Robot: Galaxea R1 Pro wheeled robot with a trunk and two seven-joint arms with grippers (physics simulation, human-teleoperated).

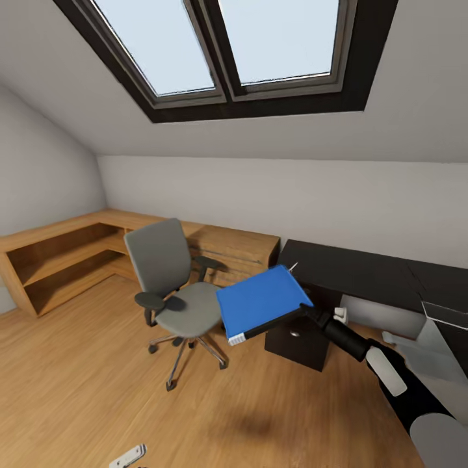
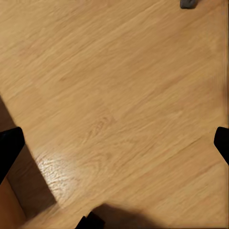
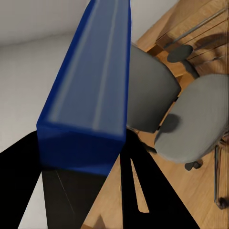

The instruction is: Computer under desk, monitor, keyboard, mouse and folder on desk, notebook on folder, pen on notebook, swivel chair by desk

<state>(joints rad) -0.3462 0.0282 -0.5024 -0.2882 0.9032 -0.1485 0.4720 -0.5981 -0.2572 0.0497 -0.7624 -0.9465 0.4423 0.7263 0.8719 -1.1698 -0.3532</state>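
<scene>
The right arm [image 1: 416, 403] comes in nearest the head camera, its grey and black forearm rising from the lower right corner toward the middle of the room. At its end the right gripper [image 1: 305, 313] is clamped on the folder [image 1: 262, 301], and the right wrist view confirms it: the 2 black fingers [image 3: 143, 191] close on either side of the blue slab [image 3: 90, 95], with its thick edge running away from the camera. The folder hangs in the air, tilted, off the swivel chair [image 1: 174, 286] and just short of the near corner of the desk [image 1: 364, 273]. The chair seat looks bare and stands beside the low oak shelving [image 1: 65, 253].

The step in hand seems to be carrying the folder over to the desk. To do it well, I would lift the folder clear of the desk edge before swinging it right, level it so it lands flat, and leave room on the glossy top for the other items, which cannot be made out here. The grip sits at one corner, so the far end may sag or swing; a slow move should suit.

The left gripper [image 2: 114, 143] faces down over the wood floor [image 2: 114, 86], its dark fingertips [image 2: 9, 143] wide apart at the edges of its wrist view, holding nothing.
</scene>
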